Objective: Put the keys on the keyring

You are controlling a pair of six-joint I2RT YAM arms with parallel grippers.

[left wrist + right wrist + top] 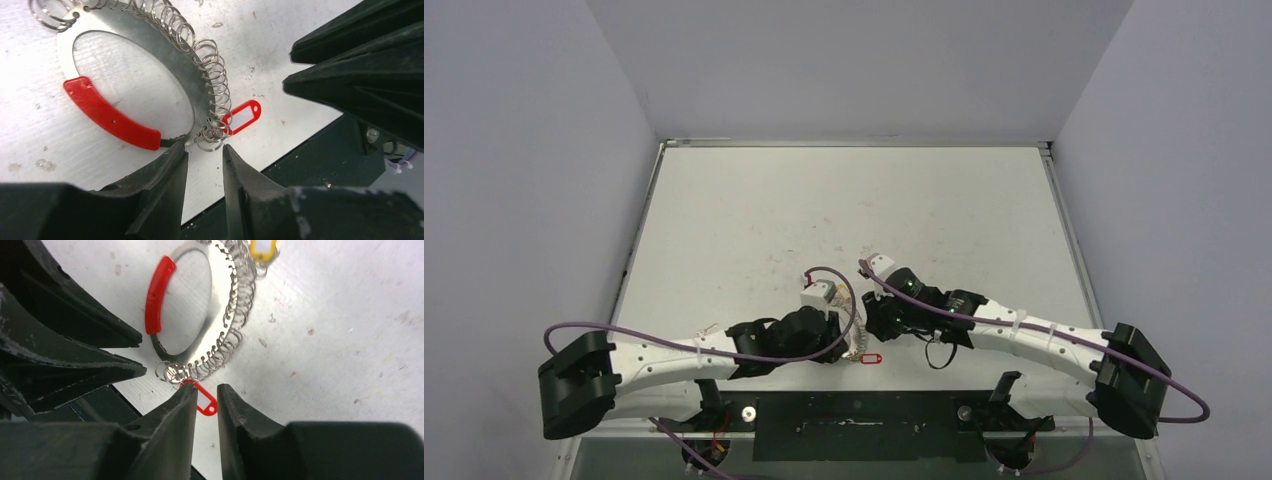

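Note:
The keyring (150, 45) is a flat silvery band with a red plastic piece (110, 115) and several small wire loops (212, 85) along its rim. It lies flat on the white table near the front edge. Of the keys I see only tags: a red one (241, 116) (202, 399) at the loops' end and a yellow one (263, 249) further round. My left gripper (205, 152) stands slightly open, its tips just short of the last loops, nothing between them. My right gripper (206, 390) is slightly open above the red tag (870, 358), not clamping it.
The two grippers face each other closely over the ring (856, 338); the right arm's fingers (360, 75) fill the left wrist view's upper right. A black strip (854, 410) runs along the table's near edge right beside the ring. Grey walls enclose the table.

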